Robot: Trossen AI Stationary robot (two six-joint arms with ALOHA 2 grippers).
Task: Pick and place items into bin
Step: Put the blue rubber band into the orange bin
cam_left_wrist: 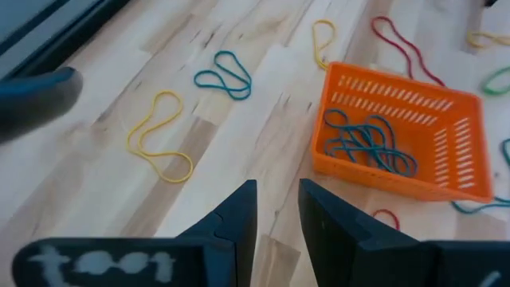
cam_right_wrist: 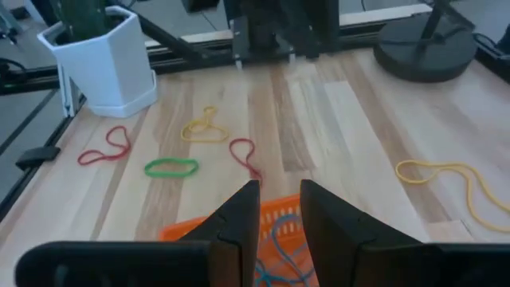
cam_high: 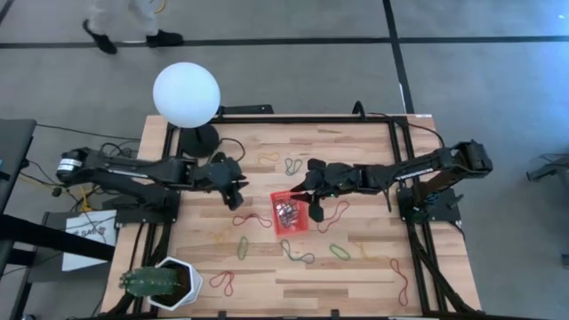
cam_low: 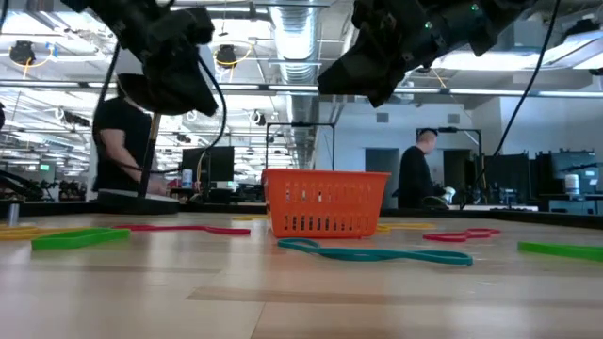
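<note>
The bench (cam_high: 356,169) is a light butcher-block wood top with visible plank seams, framed by black rails. The bin (cam_high: 289,213) is a small rectangular orange-red plastic basket with slotted walls, standing upright near the bench centre. Inside it lies a tangle of thin blue-green rubber bands (cam_left_wrist: 368,142), limp and looped over one another.

Loose rubber bands lie scattered flat on the wood around the bin: a yellow loop (cam_left_wrist: 159,143), a teal doubled loop (cam_left_wrist: 225,75), a red loop (cam_right_wrist: 103,148), a green oval loop (cam_right_wrist: 170,167) and a long yellow loop (cam_right_wrist: 454,185). In the low view a teal band (cam_low: 377,252) lies directly in front of the bin.

The right tool (cam_high: 313,206) hangs over the right edge of the bin; in its wrist view the two dark wedge-shaped fingers (cam_right_wrist: 239,215) stand a narrow gap apart with nothing between them, and the bin rim and banded contents lie directly beneath the tips.

The left tool (cam_high: 236,188) hovers above the bench to the left of the bin, apart from it. Its fingers (cam_left_wrist: 239,211) are likewise parted by a narrow gap and hold nothing; the bin lies ahead and to one side of its tips.

A white hexagonal plant pot (cam_high: 169,283) stands at the near left corner. A white globe lamp (cam_high: 186,95) on a black base stands at the far left.
</note>
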